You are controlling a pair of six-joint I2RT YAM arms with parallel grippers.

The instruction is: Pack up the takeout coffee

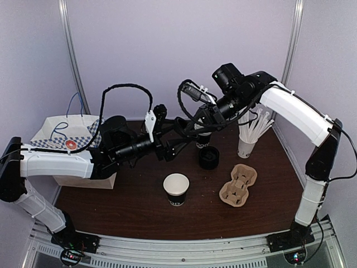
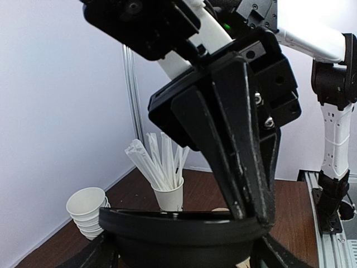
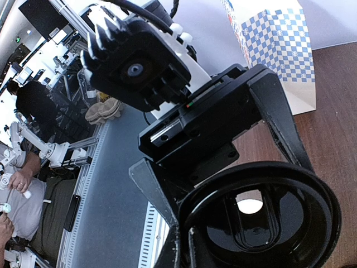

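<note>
— So, starting at the left, what are you seeing?

— A checked paper bag [image 1: 61, 134] is standing at the left edge of the table [image 1: 122, 204], and my left arm is reaching past it toward the middle.

— And what is your left pincer [image 1: 188, 140] doing?

— It is closing around a black lid, not the takeout coffee [image 1: 203, 143], the black cup with the small white print. In my left wrist view my own fingers [image 2: 97, 254] are sitting on either side of the lid [image 2: 178, 223]. The cup is standing upright near the middle of the table, toward the back. I cannot tell whether its base is touching the wood.

— What is lying nearer to you?

— An open cup [image 1: 176, 188], white inside, is standing alone in front. A short stack of black lids [image 1: 208, 158] is sitting just in front of the coffee.

— And your right pincer [image 2: 251, 209]?

— It is reaching in from the right, jaws drawn together into a narrow pinch on the lid's rim.

— Further right?

— A cardboard carrier [image 1: 239, 184] is lying flat, and a white cup of straws [image 1: 246, 146] is standing behind it. My left wrist camera is also showing a stack of white cups [image 2: 86, 209] by the wall.
</note>
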